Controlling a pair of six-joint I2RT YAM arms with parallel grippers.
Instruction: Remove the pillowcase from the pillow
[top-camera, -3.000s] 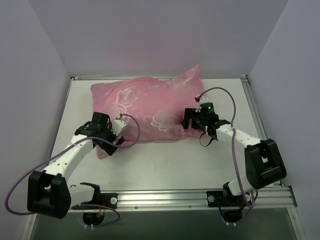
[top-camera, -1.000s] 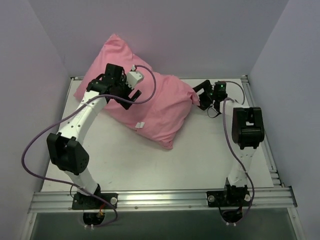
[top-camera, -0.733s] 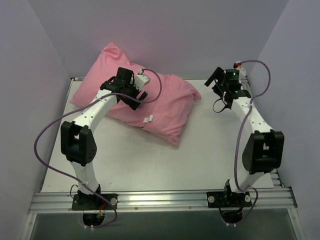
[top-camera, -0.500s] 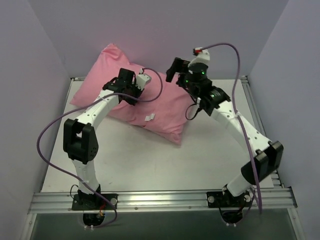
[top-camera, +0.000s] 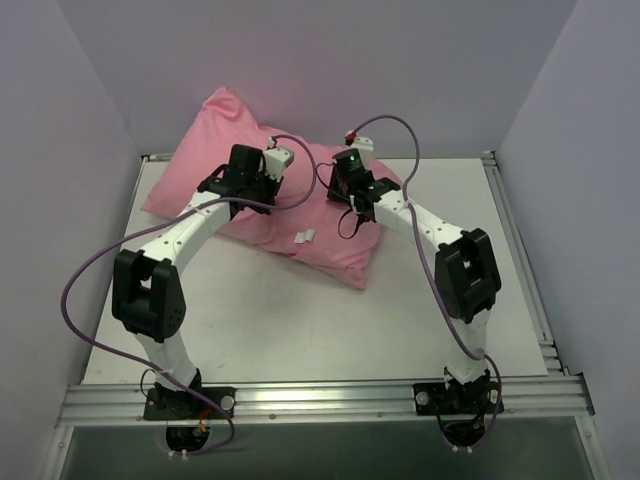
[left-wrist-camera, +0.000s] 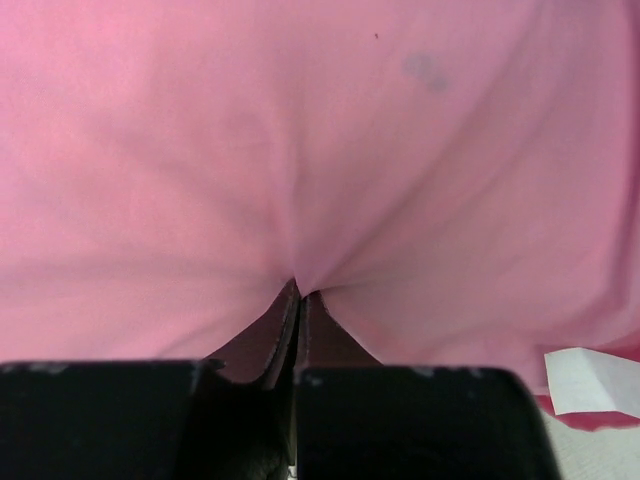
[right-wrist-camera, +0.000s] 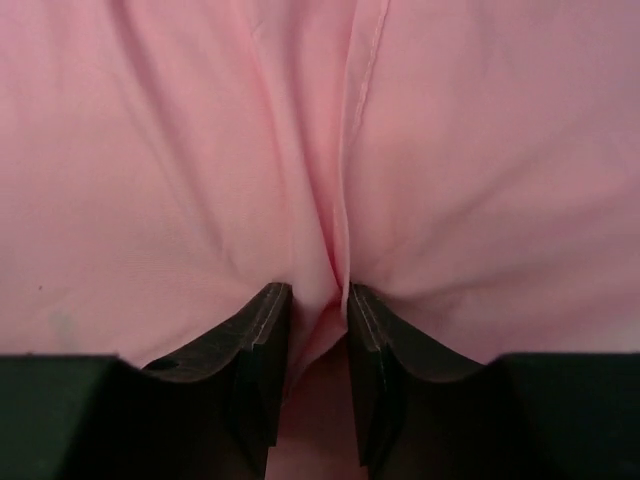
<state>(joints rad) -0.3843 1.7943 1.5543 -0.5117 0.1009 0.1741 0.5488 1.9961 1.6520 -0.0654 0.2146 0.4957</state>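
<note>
The pillow is fully hidden inside the pillowcase (top-camera: 322, 250), so only pink fabric shows. In the top view both gripper tips are hard to make out against the cloth, and the right wrist view is filled edge to edge with pink, cutting off the case's outline.

The pillowcase lies at the far left-centre of the table (top-camera: 300, 330). Its far left corner is propped up against the back wall (top-camera: 330, 70) and its near corner points toward the arms. The face in view is plain matte pink, plump and softly creased, with a stitched seam (right-wrist-camera: 352, 150) running down into the right gripper.

The left gripper (left-wrist-camera: 298, 296) is closed tight, pinching a small pucker of the fabric that gathers into its tips. The right gripper (right-wrist-camera: 310, 300) is nearly closed, with a narrow fold of the pillowcase and its seam clamped between the fingers (right-wrist-camera: 262, 345). The two grips sit apart on the top of the case, left and right.

A small white tag (top-camera: 305, 237) sticks out near the case's near edge, and any writing on it is too small to read.
</note>
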